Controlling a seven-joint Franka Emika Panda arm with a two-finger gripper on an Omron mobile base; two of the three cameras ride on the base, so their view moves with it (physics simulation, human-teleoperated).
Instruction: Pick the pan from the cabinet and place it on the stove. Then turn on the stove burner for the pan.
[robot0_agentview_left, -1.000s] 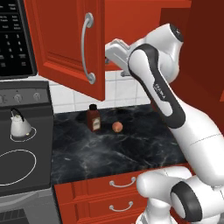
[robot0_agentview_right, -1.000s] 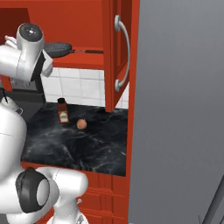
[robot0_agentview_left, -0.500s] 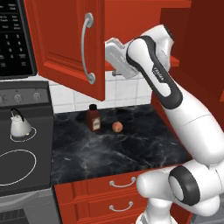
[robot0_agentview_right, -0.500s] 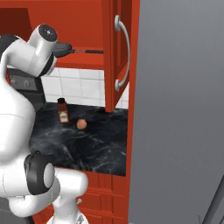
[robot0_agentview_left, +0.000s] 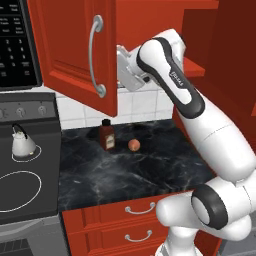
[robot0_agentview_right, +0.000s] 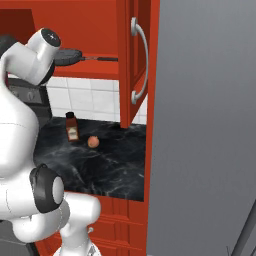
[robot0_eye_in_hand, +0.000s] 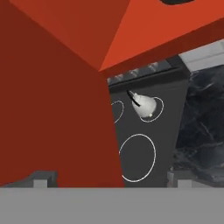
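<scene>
Arm swinging left, pushing cabinet door wider open — gripper (robot0_eye_in_hand: 109, 177) now beside door, jaws spread wide, holding nothing. Pan (robot0_agentview_right: 67, 56) sitting on cabinet shelf, handle pointing right, untouched. Stove (robot0_agentview_left: 27, 180) waiting below left — more door-pushing is coming next, likely.

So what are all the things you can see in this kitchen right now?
pan: one, dark, on the cabinet shelf, handle pointing right
cabinet: one, red, on the wall, doors open
stove: one, dark with white rings, left of the counter
kettle: one, white, on a back ring of the stove
microwave: one, black, above the stove
bottle: one, brown with a dark cap, upright on the counter
small round fruit: one, orange-pink, just right of the bottle
counter: one, black marble
drawers: red, under the counter
gripper: one, open, raised by the cabinet, holding nothing
</scene>
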